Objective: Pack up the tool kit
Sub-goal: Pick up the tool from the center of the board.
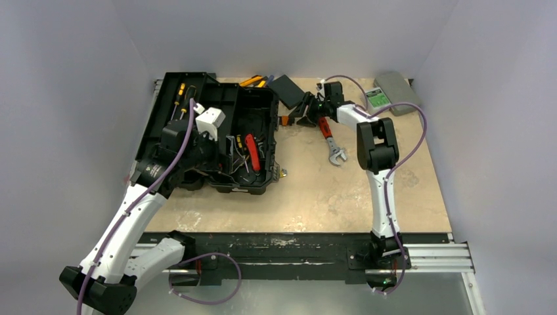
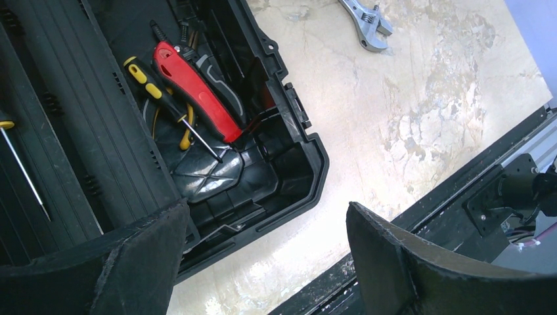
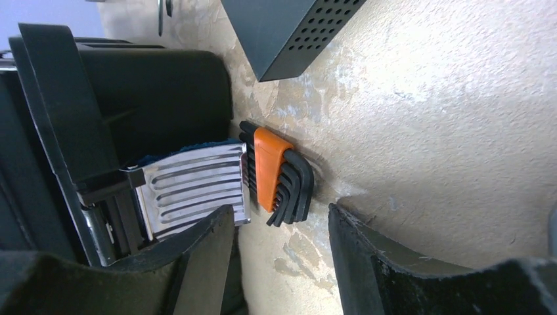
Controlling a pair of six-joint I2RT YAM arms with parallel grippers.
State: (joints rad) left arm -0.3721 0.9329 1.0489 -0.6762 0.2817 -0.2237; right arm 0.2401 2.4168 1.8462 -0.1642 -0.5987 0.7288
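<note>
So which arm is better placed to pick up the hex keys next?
Right. Its jaws frame the orange-clipped hex key set on the table by the toolbox; the left arm's jaws hang open over the toolbox.

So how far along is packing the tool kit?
Partly done: a screwdriver and a red-handled tool lie in the open toolbox. In hand: the right gripper is open at the hex key set beside it. Still to pack: the wrench and yellow-handled tools lying outside.

The left arm point(image 1: 155, 172) hides part of the toolbox point(image 1: 258, 108).
</note>
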